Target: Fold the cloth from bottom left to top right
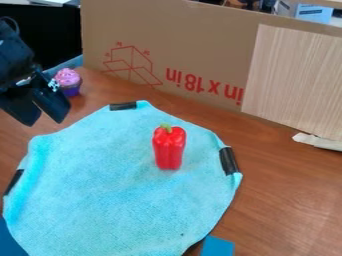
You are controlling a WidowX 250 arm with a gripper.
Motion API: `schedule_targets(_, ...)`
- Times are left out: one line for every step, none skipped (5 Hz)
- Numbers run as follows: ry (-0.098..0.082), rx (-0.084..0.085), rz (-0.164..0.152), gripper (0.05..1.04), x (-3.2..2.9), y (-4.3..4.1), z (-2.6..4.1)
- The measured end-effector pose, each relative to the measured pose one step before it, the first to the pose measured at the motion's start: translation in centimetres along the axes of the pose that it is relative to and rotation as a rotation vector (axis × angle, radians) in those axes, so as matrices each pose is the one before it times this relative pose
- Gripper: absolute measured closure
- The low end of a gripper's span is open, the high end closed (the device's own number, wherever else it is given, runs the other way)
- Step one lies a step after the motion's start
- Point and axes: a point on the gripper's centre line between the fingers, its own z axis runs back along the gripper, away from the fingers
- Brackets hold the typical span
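The black gripper [45, 116] hangs at the left edge of the camera view, above the table and just beyond the upper left side of the cloth; its two fingers stand apart with nothing between them. The light blue cloth [107, 185] lies spread flat on the table, with black strips at its top, right and left edges. A red toy bell pepper [169, 149] with a green stem rests on the cloth, right of its middle.
A purple and pink toy cupcake [68, 81] stands behind the gripper. A cardboard wall [207, 55] with a wood-grain panel [294, 80] borders the brown table [287, 200] at the back. Blue pieces lie at the lower left corner and bottom edge.
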Motion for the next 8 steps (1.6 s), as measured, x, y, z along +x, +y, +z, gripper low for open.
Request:
schedule_targets(0.0151,-0.0106,0.0100,0.083,-0.324,0.077,-0.470)
schedule_targets(-0.0153,0.0151,0.0217,0.083,-0.518,1.279,-0.450)
schedule_targets(-0.0364,0.0035,0.0132,0.083,-0.683,1.450,0.025)
schedule_targets(-0.0177,0.0058,0.0199,0.083,-0.442,1.232,0.199)
schedule_targets(-0.0069,0.0325,0.0249,0.083,-0.764,1.052,-0.521)
schedule_targets(-0.0084,0.0448,0.0099,0.083,-0.912,0.714,-0.700)
schedule_targets(-0.0171,0.0645,0.0289,0.083,-0.459,1.070,-0.416)
schedule_targets(-0.0158,0.0271,0.0375,0.083,-0.329,0.556,-0.651)
